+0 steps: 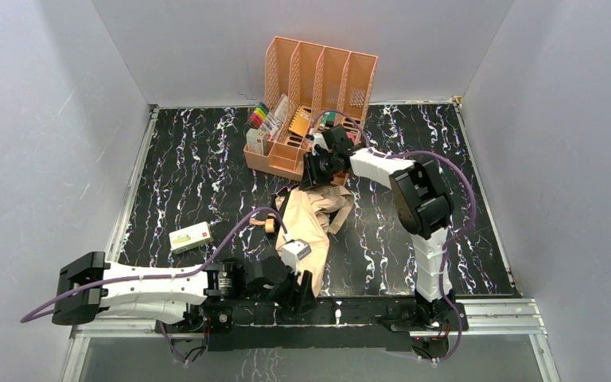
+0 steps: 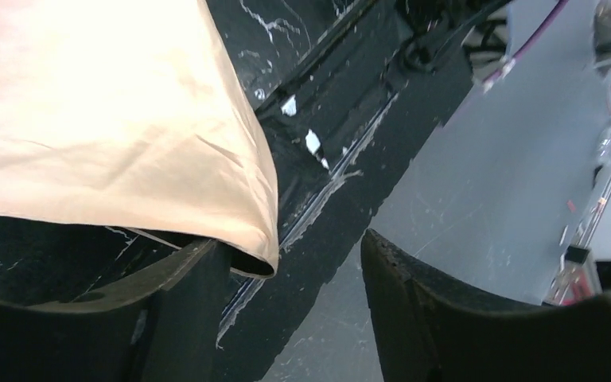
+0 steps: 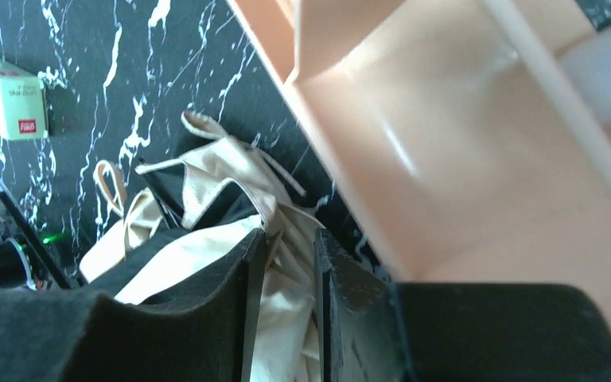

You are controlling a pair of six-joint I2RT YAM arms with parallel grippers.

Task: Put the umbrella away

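Well, tan-and-black folding umbrella (image 1: 306, 223) at worktop (image 1: 191, 175) centre: we judge light, limp, slippery; take bunched folds, not hem. Right gripper (image 3: 288, 255) is parted over its cloth; left gripper (image 2: 294, 255) gapes.

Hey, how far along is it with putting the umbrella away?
Done: the umbrella looks collapsed, though its tan canopy lies loose and unwrapped on the table. In hand: the right arm's jaws are parted over fabric at its far end, beside the peach organizer; the left arm's jaws stand open at the near edge, holding nothing. Left: bundling it and stowing it.
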